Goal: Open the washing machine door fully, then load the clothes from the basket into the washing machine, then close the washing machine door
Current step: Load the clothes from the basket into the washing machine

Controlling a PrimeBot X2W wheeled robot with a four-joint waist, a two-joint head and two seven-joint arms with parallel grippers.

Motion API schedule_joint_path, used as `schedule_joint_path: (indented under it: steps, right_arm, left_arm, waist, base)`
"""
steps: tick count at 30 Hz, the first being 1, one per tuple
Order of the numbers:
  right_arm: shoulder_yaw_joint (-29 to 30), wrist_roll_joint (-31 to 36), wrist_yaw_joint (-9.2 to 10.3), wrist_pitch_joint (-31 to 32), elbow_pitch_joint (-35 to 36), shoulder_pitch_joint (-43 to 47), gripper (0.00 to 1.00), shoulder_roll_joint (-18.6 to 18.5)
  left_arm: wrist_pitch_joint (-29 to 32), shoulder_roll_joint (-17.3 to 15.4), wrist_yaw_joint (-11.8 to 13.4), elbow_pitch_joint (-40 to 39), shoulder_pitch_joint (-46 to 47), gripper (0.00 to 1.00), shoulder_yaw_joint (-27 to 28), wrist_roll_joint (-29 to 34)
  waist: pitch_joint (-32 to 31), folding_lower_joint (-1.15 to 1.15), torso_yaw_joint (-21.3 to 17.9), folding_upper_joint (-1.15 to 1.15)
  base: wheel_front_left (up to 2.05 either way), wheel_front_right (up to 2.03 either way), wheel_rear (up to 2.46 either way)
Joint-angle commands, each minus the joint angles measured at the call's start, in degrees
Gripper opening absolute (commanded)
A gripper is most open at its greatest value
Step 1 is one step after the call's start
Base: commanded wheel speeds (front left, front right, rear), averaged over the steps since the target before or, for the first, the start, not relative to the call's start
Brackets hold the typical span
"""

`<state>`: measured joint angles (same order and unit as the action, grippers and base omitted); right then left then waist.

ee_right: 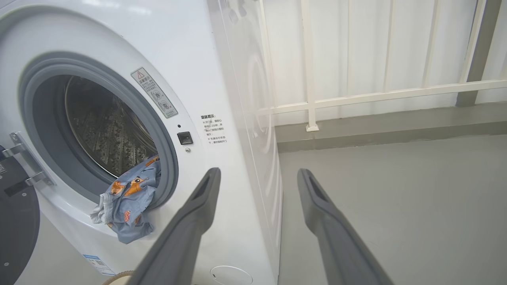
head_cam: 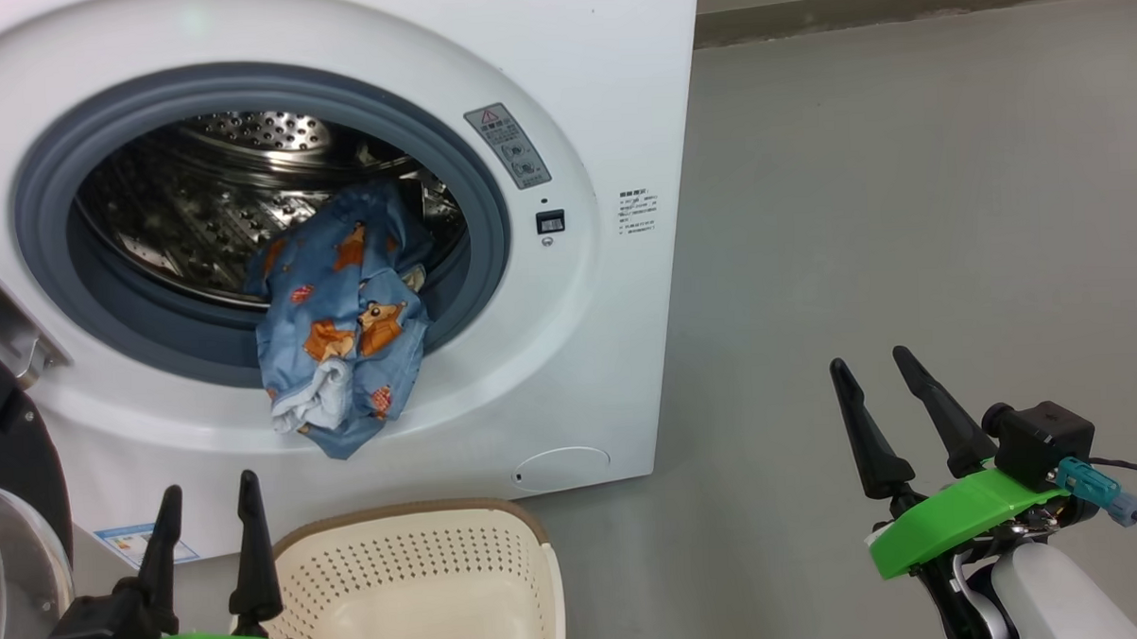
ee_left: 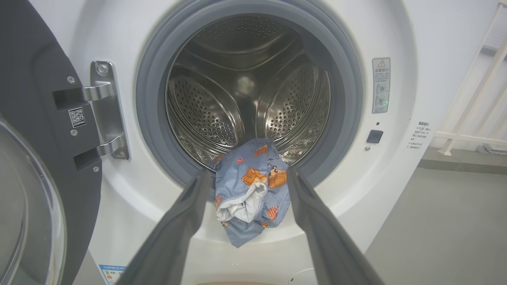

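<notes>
L pincer (head_cam: 209, 483), R pincer (head_cam: 868, 356) wide; basket (head_cam: 426, 561) btm cut off; clothes (head_cam: 341, 308) half out washing machine (head_cam: 617, 72).

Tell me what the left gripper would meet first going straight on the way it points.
Most likely the light blue cartoon-printed fabric garment hanging over the grey-blue rubber gasket; it sits framed between the left gripper's open jaws. Depth is hard to judge.

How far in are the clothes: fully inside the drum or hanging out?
Hanging out. The clothes lie across the gasket, lower part drooping over the washing machine front; only the top is inside the drum.
</notes>
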<state>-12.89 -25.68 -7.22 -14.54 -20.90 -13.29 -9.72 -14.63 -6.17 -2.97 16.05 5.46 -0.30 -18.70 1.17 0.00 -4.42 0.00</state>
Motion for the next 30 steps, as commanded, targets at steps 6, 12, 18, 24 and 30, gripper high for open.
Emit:
schedule_joint_path:
  steps: [6,12,18,24,30]
  right_arm:
    - [-1.2,-0.1,-0.26,-0.5,1.4,-1.7,1.00,-0.9]
    - [-1.5,0.3,-0.26,-0.5,2.0,-2.5,1.00,-0.6]
    - [-2.3,1.0,-0.26,-0.5,2.4,-4.0,1.00,-0.1]
    - [-2.4,1.8,-0.26,-0.5,2.9,-5.5,1.00,0.3]
    - [-1.9,2.6,-0.26,-0.5,3.8,-7.0,1.00,1.1]
  left_arm:
    - [-0.1,-0.8,0.1,-0.4,1.4,1.00,1.0,-0.8]
    - [0.9,-1.5,-0.6,3.4,4.2,1.00,-0.3,-0.8]
    - [1.2,-2.9,-1.9,10.8,9.5,1.00,-1.2,-1.2]
    - [1.1,-4.3,-3.2,19.9,16.9,1.00,-2.9,-1.3]
    - [0.7,-5.7,-3.9,29.0,25.1,1.00,-3.7,-2.1]
  waist:
    - [0.7,0.00,0.0,0.00]
    - [2.9,0.00,-0.5,0.00]
    - [6.3,0.00,-1.9,0.00]
    - [10.3,0.00,-3.5,0.00]
    - [14.9,0.00,-5.3,0.00]
  base:
    - [0.00,0.00,0.00]
    - [0.00,0.00,0.00]
    - [0.00,0.00,0.00]
    - [0.00,0.00,0.00]
    - [0.00,0.00,0.00]
